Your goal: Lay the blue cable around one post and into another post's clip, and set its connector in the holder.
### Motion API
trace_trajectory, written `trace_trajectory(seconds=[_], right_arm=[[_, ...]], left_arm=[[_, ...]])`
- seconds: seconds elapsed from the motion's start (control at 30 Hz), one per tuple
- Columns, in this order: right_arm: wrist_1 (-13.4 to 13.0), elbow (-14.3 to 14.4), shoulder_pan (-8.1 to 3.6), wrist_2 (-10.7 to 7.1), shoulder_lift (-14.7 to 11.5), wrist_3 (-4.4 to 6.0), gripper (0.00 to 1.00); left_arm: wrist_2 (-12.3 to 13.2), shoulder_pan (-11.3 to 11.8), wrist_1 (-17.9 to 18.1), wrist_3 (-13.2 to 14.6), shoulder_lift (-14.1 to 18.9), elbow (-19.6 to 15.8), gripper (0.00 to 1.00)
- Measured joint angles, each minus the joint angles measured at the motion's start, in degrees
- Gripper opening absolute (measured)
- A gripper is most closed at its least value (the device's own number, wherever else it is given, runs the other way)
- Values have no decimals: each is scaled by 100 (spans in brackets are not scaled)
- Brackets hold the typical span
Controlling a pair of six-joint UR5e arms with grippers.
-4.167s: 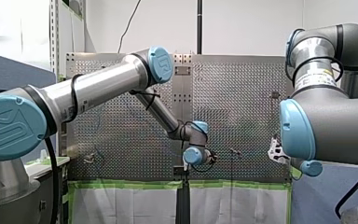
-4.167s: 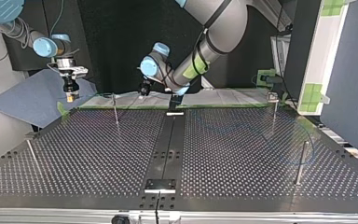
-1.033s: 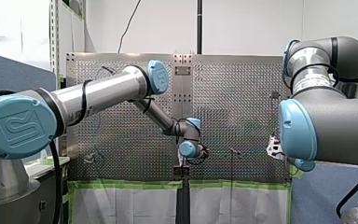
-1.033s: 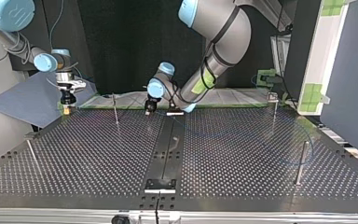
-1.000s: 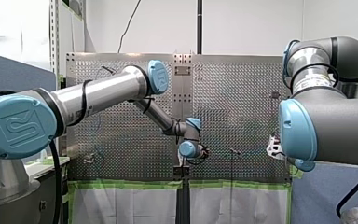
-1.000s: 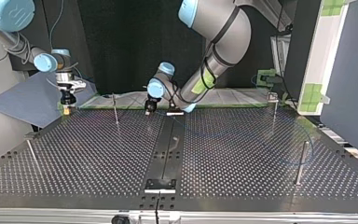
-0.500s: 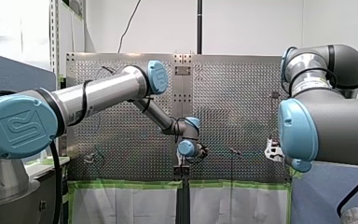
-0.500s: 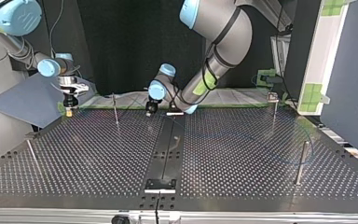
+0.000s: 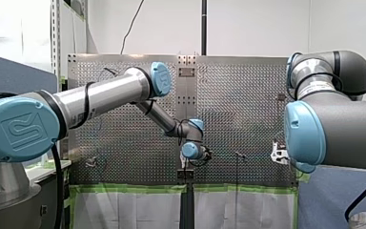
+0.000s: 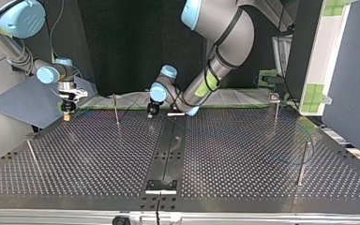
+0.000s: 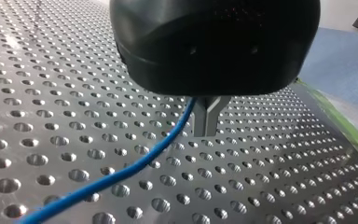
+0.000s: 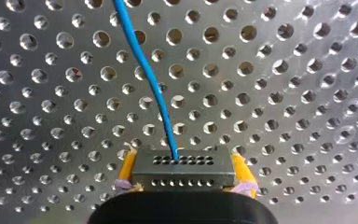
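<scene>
**The blue cable (image 11: pixel 121 171) is being held at two places low over the perforated bench (image 10: pixel 243 154), its connector (image 12: pixel 183 164) not yet being set down.**

The connector is being clamped between the yellow pads (image 12: pixel 127 168) of my right pincer (image 12: pixel 183 170), well to one side of the thin post (image 10: pixel 116 112). On that post's other side, a good way off from it, the metal fingers (image 11: pixel 199 116) of my left pincer (image 11: pixel 206 133) are being pressed shut on the cable itself. Both wrists are being pointed down at the bench, with my left arm being stretched far out. The cable is probably best being fed low with slight slack and drawn against the post's side, not over its top.
</scene>
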Motion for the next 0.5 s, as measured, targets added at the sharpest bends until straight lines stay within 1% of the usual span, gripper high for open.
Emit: trace_trajectory(seconds=[0.1, 0.3, 0.33, 0.37, 0.4, 0.43, 0.47, 0.5], right_arm=[[96, -14, 13, 18, 5, 1, 0], [103, -47, 54, 70, 10, 4, 0], [106, -52, 63, 74, 10, 4, 0], [112, -56, 74, 77, 10, 6, 0], [116, -58, 80, 78, 10, 6, 0], [122, -60, 86, 80, 11, 5, 0], [129, -60, 92, 83, 11, 3, 0], [133, -60, 98, 85, 11, 4, 0]], left_arm=[[-2, 15, -24, -8, 0, 7, 1], [-29, 33, -112, -11, -1, 36, 1], [-29, 33, -123, -9, 0, 38, 7], [-25, 32, -130, -6, 1, 35, 7], [-14, 27, -135, 7, 1, 25, 17], [-4, 19, -136, 28, 1, 13, 25], [2, 10, -137, 56, 2, -6, 25], [-6, -11, -138, 114, 2, -44, 35]])
